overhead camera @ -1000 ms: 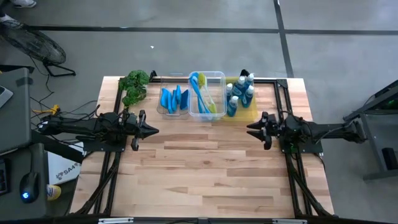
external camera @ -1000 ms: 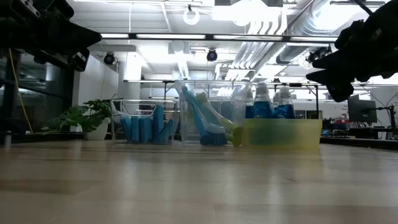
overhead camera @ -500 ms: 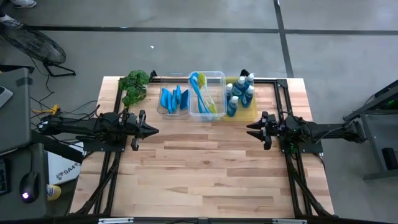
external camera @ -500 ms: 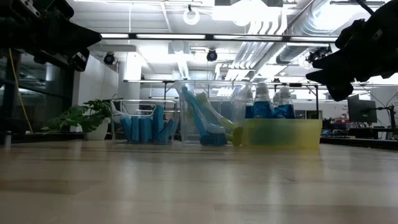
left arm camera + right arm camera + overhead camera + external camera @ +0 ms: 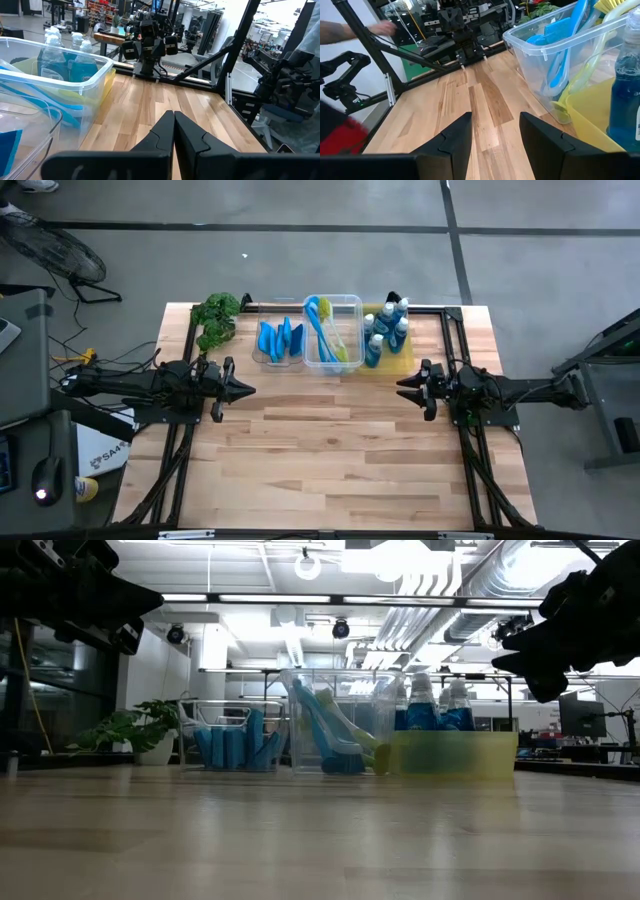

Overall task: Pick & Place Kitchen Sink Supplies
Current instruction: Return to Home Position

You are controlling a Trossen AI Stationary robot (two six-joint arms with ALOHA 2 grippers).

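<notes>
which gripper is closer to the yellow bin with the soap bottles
Right. The right gripper is just in front of the yellow bin; the left gripper is across the table, on the plant's side.

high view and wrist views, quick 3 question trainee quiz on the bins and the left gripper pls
1. True or false: the left gripper is shut with nothing between its fingers.
2. Fill in: the yellow bin holds blue-liquid ____ with white caps.
3. Pick one: the dish brushes lie A) in the yellow bin, B) in the middle clear bin, C) outside any bin.

Key
1. True; in the left wrist view the fingers meet and grip nothing.
2. bottles
3. B
</notes>
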